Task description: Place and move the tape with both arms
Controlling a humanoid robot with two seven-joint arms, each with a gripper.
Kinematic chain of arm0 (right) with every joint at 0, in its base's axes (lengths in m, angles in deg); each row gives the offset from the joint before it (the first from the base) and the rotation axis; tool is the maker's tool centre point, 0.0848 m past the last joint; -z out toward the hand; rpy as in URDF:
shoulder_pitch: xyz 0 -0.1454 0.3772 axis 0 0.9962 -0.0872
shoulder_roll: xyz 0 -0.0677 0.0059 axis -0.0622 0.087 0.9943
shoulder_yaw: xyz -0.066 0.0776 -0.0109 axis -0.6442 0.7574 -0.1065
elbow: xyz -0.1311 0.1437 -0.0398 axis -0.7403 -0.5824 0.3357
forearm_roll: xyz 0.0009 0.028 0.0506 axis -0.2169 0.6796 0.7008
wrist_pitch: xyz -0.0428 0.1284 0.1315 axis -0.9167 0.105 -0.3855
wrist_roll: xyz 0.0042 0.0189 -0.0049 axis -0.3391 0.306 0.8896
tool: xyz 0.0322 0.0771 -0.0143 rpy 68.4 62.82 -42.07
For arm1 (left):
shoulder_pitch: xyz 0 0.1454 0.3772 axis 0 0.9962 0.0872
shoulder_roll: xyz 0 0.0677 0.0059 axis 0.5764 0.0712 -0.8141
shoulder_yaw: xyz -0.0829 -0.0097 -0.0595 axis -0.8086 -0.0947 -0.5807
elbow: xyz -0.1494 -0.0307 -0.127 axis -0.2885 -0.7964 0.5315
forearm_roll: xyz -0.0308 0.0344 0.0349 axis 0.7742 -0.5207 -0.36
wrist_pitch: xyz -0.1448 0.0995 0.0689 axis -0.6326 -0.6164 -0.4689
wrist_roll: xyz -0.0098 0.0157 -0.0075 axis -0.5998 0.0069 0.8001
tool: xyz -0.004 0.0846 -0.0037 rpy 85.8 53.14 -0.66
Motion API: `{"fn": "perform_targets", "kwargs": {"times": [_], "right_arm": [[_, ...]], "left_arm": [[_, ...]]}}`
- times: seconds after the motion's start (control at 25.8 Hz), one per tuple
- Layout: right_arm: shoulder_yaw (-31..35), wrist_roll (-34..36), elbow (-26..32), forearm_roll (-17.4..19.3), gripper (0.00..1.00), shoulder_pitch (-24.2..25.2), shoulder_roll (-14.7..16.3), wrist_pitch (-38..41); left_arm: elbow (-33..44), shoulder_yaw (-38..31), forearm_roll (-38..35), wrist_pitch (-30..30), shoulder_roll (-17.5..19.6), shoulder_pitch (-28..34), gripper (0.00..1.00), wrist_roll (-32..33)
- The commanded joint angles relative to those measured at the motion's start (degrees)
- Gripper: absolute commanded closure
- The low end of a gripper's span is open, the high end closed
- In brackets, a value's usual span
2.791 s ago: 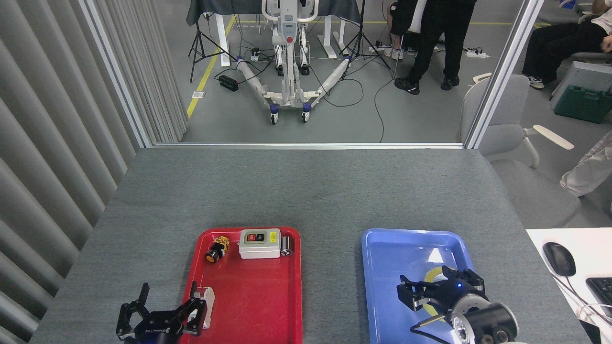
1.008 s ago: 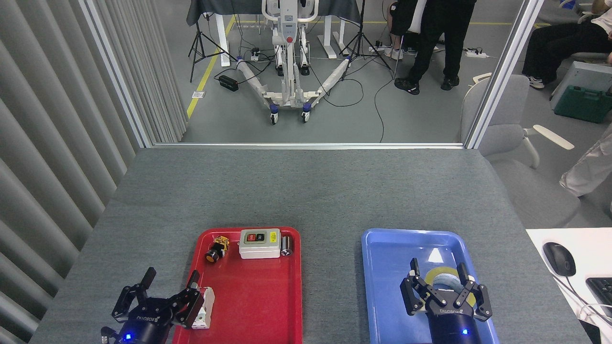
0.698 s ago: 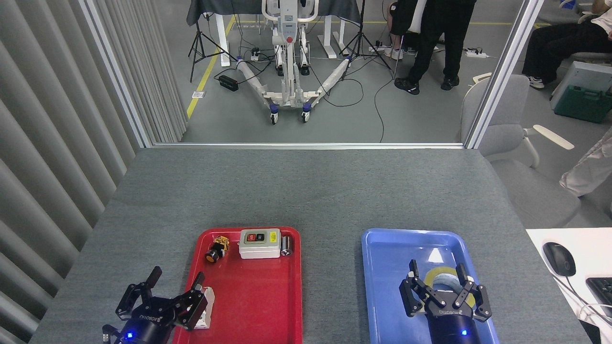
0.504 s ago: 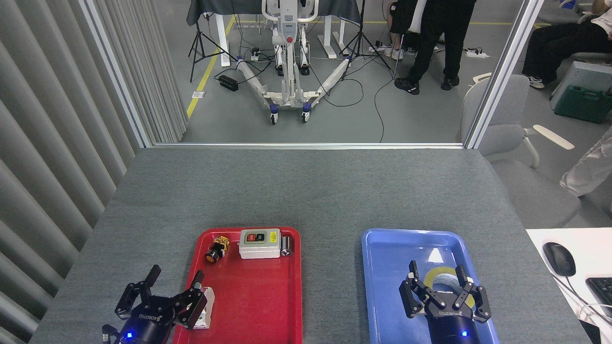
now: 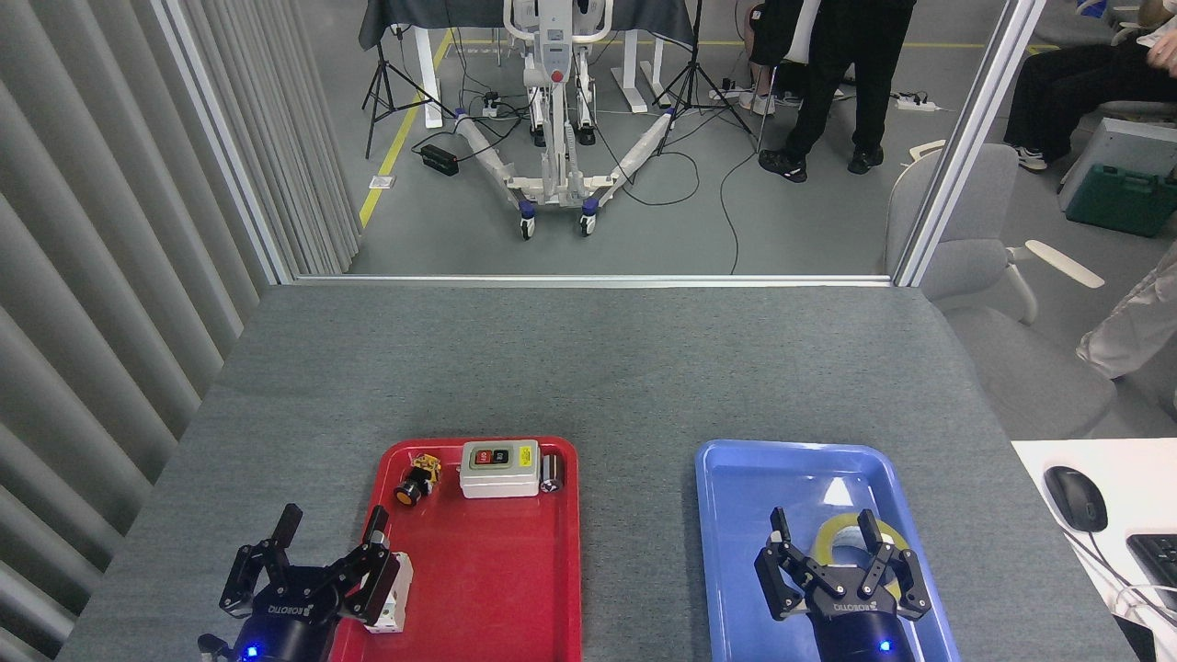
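Tape [image 5: 844, 542] lies half hidden behind the spread right hand [image 5: 821, 530]; left hand [image 5: 332, 528] also spread.

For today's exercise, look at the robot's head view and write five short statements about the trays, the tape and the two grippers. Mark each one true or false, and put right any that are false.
1. The tape lies in the blue tray. True.
2. The right gripper has lifted the tape clear of the tray. False: the tape rests in the tray, and the open fingers are spread over it.
3. The grey switch box sits at the far end of the red tray. True.
4. The left gripper is shut. False: it is open, over the red tray's left edge.
5. The orange-capped push button is in the blue tray. False: it is in the red tray, left of the switch box.
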Motion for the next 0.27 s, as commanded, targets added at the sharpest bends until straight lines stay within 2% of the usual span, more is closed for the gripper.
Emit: {"fn": "perform_targets", "kwargs": {"times": [0.0, 0.23], "right_arm": [[0.03, -0.01, -0.05, 0.02, 0.0, 0.0, -0.13, 0.03], [0.03, -0.01, 0.04, -0.07, 0.0, 0.0, -0.13, 0.03]], "left_arm": [[0.06, -1.09, 0.0, -0.11, -0.67, 0.05, 0.0, -0.02], [0.5, -2.05, 0.0, 0.24, -0.58, 0.93, 0.0, 0.06]]}}
